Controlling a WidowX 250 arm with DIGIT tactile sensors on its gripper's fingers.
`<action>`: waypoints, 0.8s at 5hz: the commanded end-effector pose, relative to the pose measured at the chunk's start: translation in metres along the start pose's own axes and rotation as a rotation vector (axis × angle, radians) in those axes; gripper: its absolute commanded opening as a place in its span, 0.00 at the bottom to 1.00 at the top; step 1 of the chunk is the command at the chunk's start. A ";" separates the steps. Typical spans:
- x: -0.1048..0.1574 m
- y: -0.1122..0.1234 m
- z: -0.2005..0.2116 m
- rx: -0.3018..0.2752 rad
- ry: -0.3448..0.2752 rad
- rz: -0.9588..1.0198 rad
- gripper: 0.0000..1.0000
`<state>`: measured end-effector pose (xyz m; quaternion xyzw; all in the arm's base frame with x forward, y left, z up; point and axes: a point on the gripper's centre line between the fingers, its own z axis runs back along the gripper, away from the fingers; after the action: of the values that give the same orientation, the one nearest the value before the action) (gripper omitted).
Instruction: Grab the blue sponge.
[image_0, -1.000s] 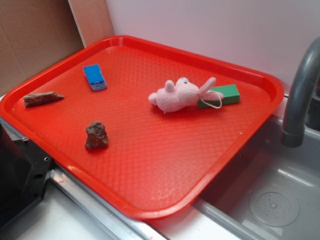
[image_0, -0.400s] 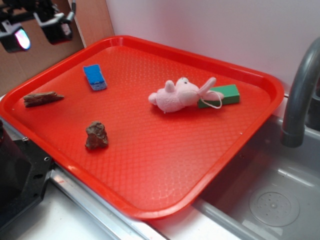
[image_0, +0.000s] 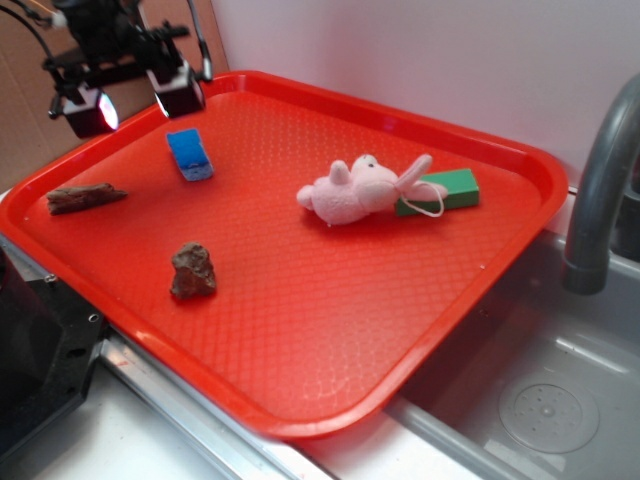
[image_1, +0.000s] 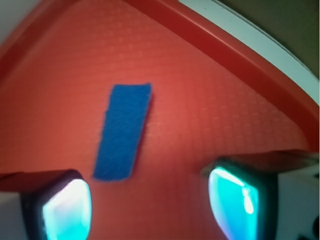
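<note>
One blue sponge (image_0: 190, 154) lies below the spread end effector (image_0: 135, 103).

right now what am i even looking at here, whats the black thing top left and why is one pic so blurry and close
The black thing is the gripper of a small robot arm: two fingers that close like tongs. They stand apart, holding nothing. It hangs above the far left part of a red tray, close to the blue sponge.

The wide picture comes from a camera beside the tray. The blurry close one comes from a camera on the arm's wrist, looking down past the fingers, which glow turquoise at the bottom corners. The blue strip between them is the same sponge, lying flat on the tray.

Also on the tray: a piece of wood, a brown rock, a pink plush toy and a green block touching it. To the right are a grey sink and faucet.
</note>
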<state>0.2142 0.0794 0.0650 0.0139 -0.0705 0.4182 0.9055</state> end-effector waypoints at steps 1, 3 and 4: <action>0.016 0.006 -0.033 0.021 0.015 -0.019 1.00; 0.013 0.029 -0.052 0.056 0.077 -0.015 0.00; 0.016 0.018 -0.002 0.075 0.075 -0.211 0.00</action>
<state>0.2080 0.0935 0.0455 0.0397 0.0182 0.3337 0.9417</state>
